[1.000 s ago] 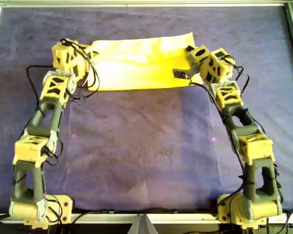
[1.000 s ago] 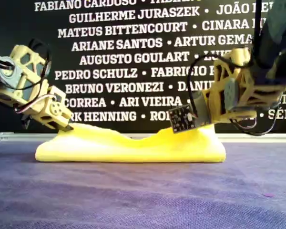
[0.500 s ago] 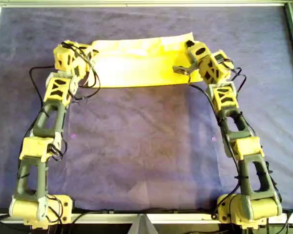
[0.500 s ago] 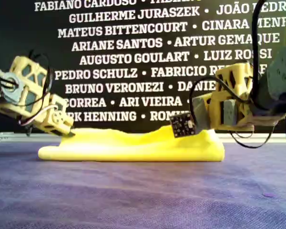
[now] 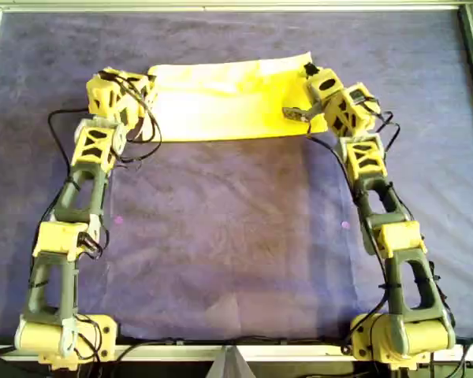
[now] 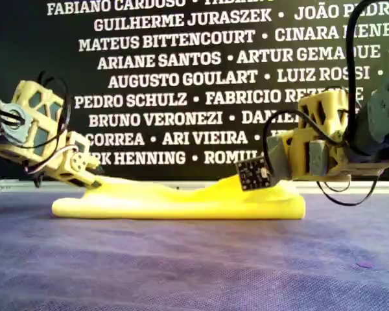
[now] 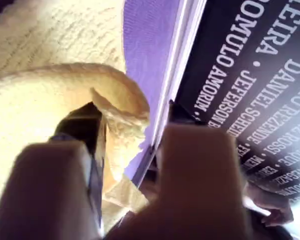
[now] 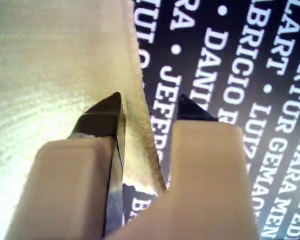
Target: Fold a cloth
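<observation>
Already the cloth (image 5: 225, 102) lies doubled over into a long yellow band on the purple table sheet (image 5: 236, 236), near the sheet's far edge in the overhead view, so one fold looks made. The left gripper (image 7: 125, 150) sits at the band's end on the overhead view's left; its jaws stand apart with a bunched edge of cloth between them, though whether they pinch it I cannot tell. The right gripper (image 8: 145, 145) is at the other end, jaws likewise parted, the cloth's edge running through the gap. What remains, by my judgement, is letting go cleanly and perhaps a second fold across the band.
</observation>
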Motion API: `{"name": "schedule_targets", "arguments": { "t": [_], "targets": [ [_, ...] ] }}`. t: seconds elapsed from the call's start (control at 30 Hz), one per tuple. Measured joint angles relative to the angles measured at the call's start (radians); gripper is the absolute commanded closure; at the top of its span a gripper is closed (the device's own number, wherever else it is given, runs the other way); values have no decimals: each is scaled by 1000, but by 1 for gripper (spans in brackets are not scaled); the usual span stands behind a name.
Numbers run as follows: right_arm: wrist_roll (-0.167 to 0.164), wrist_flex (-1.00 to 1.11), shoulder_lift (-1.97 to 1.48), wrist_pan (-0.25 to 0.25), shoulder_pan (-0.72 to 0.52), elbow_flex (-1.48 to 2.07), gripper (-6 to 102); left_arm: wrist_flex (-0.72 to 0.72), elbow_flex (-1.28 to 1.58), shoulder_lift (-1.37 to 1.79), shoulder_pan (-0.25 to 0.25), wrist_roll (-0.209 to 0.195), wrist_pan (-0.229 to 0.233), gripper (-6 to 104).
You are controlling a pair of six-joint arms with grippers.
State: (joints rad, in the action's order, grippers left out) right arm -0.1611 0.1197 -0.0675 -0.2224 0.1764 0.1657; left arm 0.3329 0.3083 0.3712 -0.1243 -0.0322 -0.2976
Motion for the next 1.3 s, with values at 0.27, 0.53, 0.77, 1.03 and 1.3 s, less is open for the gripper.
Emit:
{"name": "schedule_targets", "arguments": {
  "t": [0.27, 0.53, 0.77, 1.03, 1.3],
  "targets": [
    [-2, 0, 0, -6, -20, 0, 52, 0, 0, 0, 5, 0, -6, 25],
    [-2, 0, 0, -6, -64, 0, 52, 104, 0, 3, 40, 0, -11, 6],
    [-2, -173, -75, -6, -75, 0, 52, 440, 0, 144, 40, -3, -11, 5],
    [-2, -703, -385, -6, -97, 0, 52, 650, 0, 431, 41, 0, -8, 5],
    [0, -1483, -851, -6, -75, -2, 52, 1160, -3, 877, 41, -8, -8, 5]
  ]
}}
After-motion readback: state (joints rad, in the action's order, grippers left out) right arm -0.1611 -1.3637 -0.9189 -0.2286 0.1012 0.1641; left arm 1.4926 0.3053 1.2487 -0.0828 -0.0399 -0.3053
